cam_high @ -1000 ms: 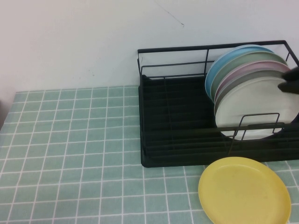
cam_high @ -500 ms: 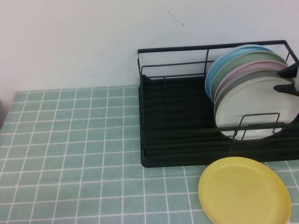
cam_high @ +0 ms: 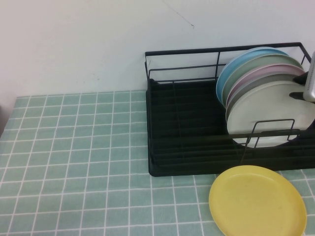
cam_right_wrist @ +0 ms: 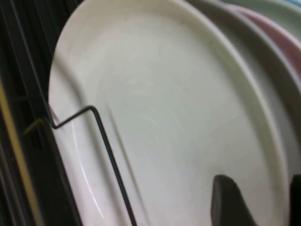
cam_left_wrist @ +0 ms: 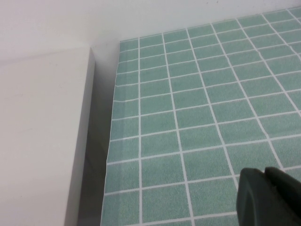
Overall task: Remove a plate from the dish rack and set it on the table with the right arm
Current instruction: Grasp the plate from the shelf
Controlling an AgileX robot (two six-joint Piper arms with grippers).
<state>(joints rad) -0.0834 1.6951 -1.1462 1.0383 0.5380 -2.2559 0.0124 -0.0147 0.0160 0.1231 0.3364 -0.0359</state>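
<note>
The cream plate [cam_high: 268, 113] stands upright at the front of a row of plates in the black wire dish rack [cam_high: 187, 128]. My right gripper [cam_high: 299, 84] is at the plate's upper right rim, at the high view's right edge. It is open. In the right wrist view the plate [cam_right_wrist: 155, 117] fills the frame, and my right gripper [cam_right_wrist: 259, 181] has one finger in front of the plate's face and the other behind its rim. My left gripper [cam_left_wrist: 263, 172] is shut and empty over the green tiled table [cam_left_wrist: 211, 94], out of the high view.
Behind the cream plate stand grey, pink [cam_high: 266, 73], green [cam_high: 256, 64] and blue [cam_high: 236, 61] plates. A yellow plate [cam_high: 256, 200] lies flat on the table [cam_high: 74, 147] in front of the rack. A rack wire loop [cam_right_wrist: 101, 141] crosses the cream plate. A white block [cam_left_wrist: 42, 141] borders the table's left edge.
My right gripper's fingers have spread at the cream plate's rim, and its silver body has come into view at the right edge. The plates have not moved.
</note>
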